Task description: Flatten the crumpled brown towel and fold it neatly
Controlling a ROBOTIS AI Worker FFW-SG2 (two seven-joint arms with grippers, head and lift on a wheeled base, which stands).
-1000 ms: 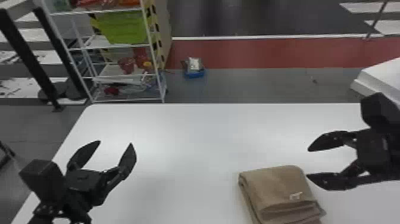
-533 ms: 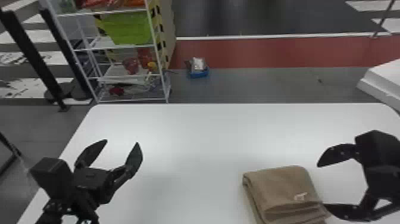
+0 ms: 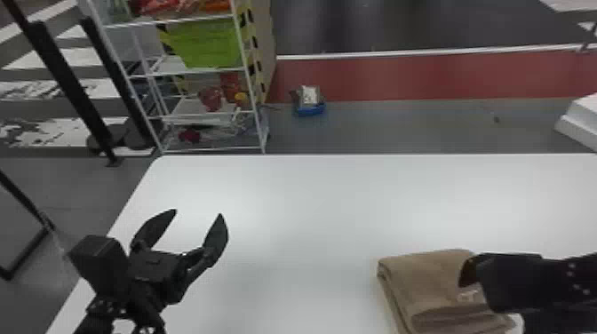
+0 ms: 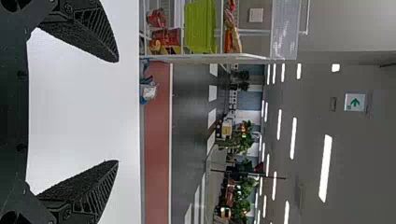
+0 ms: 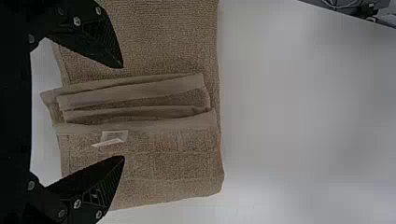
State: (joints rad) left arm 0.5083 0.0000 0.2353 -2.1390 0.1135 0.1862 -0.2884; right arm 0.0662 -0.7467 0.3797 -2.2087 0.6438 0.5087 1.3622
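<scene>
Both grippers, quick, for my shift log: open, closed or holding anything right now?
Left gripper: open, holding nothing.
Right gripper: open over the brown towel, not gripping it.

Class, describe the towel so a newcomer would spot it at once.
Find the big white table. Towards its near edge, on the right, the right gripper hangs over the towel. Brown, layered cloth with a small white tag distinguishes it from that black gripper.

A white table [image 3: 311, 195] is standing near a white rack [image 3: 171, 67]; a red floor strip [image 3: 399, 80] is running beyond, and ceiling lights [image 4: 325, 168] are glowing.
</scene>
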